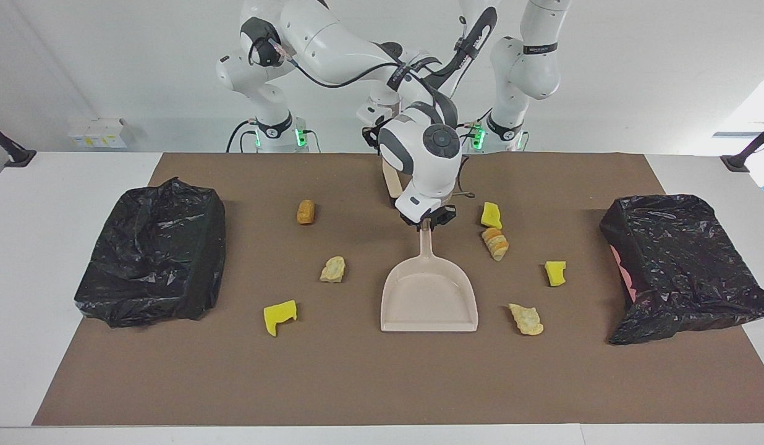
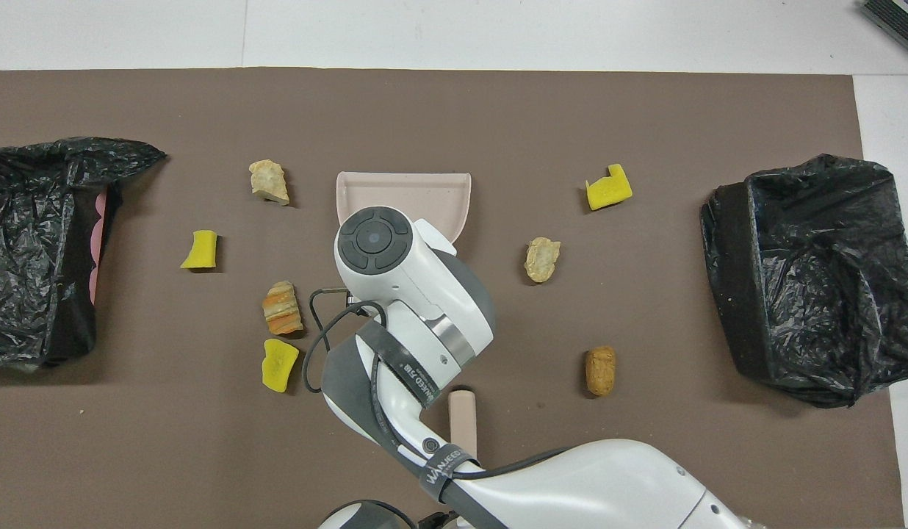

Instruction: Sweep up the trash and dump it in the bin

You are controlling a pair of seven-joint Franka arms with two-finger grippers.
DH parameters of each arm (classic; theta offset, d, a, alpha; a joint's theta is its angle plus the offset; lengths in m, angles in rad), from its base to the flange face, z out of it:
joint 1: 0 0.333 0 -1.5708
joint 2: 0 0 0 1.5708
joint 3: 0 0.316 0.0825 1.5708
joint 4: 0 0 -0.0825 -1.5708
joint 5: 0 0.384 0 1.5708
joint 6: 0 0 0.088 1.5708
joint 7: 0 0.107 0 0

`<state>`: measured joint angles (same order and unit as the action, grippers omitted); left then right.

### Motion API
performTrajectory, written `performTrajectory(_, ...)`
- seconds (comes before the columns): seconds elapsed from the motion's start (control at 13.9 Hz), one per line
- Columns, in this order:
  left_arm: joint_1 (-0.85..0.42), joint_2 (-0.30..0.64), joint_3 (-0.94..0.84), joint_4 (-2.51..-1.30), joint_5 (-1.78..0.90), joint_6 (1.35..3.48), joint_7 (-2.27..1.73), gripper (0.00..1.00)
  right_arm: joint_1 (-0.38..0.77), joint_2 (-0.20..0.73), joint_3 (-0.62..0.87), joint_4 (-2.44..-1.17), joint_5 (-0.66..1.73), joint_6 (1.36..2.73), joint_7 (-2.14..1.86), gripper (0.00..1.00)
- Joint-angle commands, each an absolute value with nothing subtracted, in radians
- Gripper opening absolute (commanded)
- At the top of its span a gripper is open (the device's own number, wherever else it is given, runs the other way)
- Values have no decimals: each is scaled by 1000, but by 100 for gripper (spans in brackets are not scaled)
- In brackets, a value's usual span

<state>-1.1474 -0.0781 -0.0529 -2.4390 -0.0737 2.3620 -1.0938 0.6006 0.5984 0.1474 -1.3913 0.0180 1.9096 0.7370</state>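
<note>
Right gripper [image 1: 425,221], mine, is clamped on the tip of the dustpan's handle [image 1: 426,244]. The beige dustpan [image 1: 429,296] lies flat on the brown mat [image 1: 357,383], its open lip pointing away from the robots.

Left gripper [image 1: 377,133], also mine, sits nearer the robots than the dustpan. It is closed, apparently on the beige brush [image 1: 391,176], though my right arm hides most of that grip.

The trash is seven scraps, all on the mat and none in the dustpan.
- Toward the left arm's end from the dustpan: two yellow sponge chunks [image 1: 491,215] [image 1: 555,272], a striped bread lump [image 1: 495,243] and a tan lump [image 1: 526,319].
- Toward the right arm's end from the dustpan: a brown lump [image 1: 305,212], a tan lump [image 1: 333,269] and a yellow chunk [image 1: 279,317].

A black-bagged bin [image 1: 153,253] [image 1: 679,266] stands well apart from the dustpan at each end.

Step in hand, as I judge it, is securing both tools.
- Keep the grip on the handle firm and the dustpan's lip pressed flat, so scraps ride in rather than slip under.
- Bring the bristles down just outside the nearest lump.
- Draw in short strokes toward the lip. The light sponge chunks may skip.
</note>
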Motion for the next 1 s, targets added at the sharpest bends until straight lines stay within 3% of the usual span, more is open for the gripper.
performTrajectory(0.0, -1169, -86, -34, -2438, -86, 2361, -1092, 0, 594, 558, 150, -1419, 20, 1944, 660, 0)
performTrajectory(0.14, -1158, -87, -34, -2434, -86, 2356, -1089, 0, 572, 552, 141, -1413, -27, 1956, 537, 0)
performTrajectory(0.36, -1154, -92, -31, -2434, -86, 2338, -1091, 0, 523, 572, 143, -1411, -126, 2114, 393, 0)
performTrajectory(0.5, -1152, -94, -26, -2434, -86, 2318, -1091, 0, 493, 568, 143, -1405, -130, 2097, 220, 0)
performTrajectory(0.65, -1134, -100, -20, -2434, -86, 2287, -1085, 0, 472, 572, 143, -1372, -135, 1993, 118, 0)
performTrajectory(0.93, -993, -112, -20, -2382, -86, 2159, -994, 0, 413, 577, 144, -1332, -160, 1892, -252, 0)
